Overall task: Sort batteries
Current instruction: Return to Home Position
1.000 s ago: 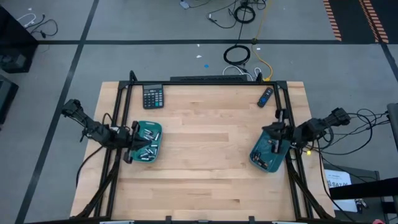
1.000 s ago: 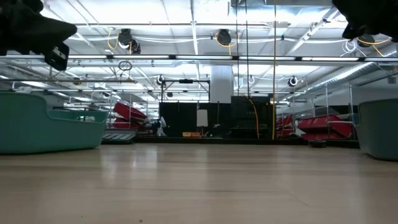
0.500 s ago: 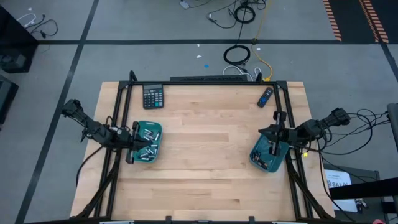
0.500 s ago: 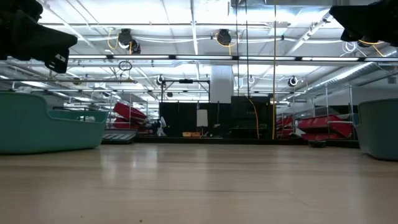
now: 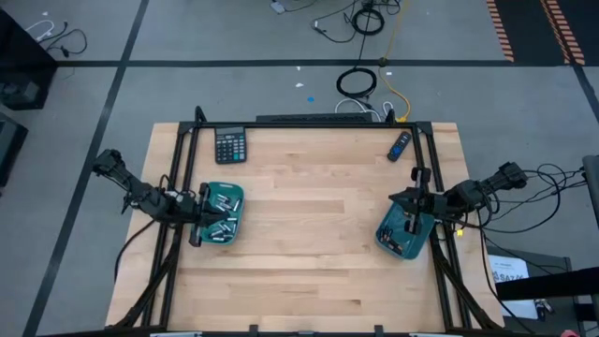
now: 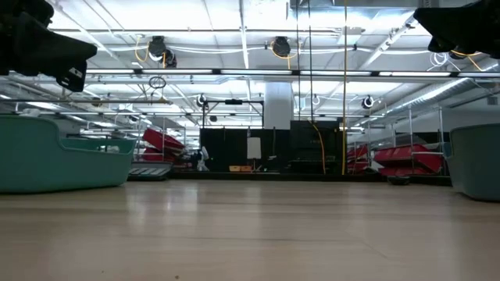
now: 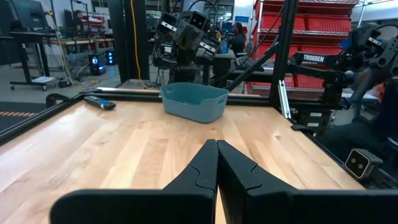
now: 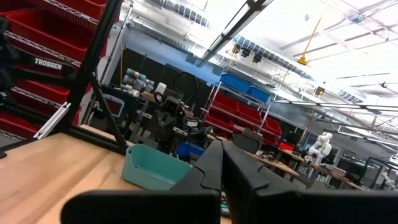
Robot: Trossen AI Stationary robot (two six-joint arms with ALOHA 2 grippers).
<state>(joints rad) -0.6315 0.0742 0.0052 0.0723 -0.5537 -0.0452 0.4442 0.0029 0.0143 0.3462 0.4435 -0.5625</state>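
Several small silvery batteries (image 5: 218, 218) lie heaped in the left teal tray (image 5: 234, 198), which stands on the wood near the table's left edge. The right teal tray (image 5: 390, 245) stands near the right edge with a few small pieces in it. My left gripper (image 5: 200, 217) hovers shut over the left tray's outer edge; its wrist view shows the shut fingertips (image 7: 217, 144) with nothing between them and the right tray (image 7: 194, 102) far off. My right gripper (image 5: 395, 197) hangs shut above the right tray's far end, its fingertips (image 8: 222, 145) empty, the left tray (image 8: 154, 168) beyond.
A black calculator (image 5: 230, 145) lies at the far left corner and a dark blue remote-like stick (image 5: 400, 144) at the far right. Black frame rails (image 5: 180, 168) run along both sides. Bare wood (image 5: 309, 234) stretches between the two trays.
My right gripper has sunk a little over the right tray and stayed nearly level, its tips still toward the table's left. The trays and batteries have stayed where they were.
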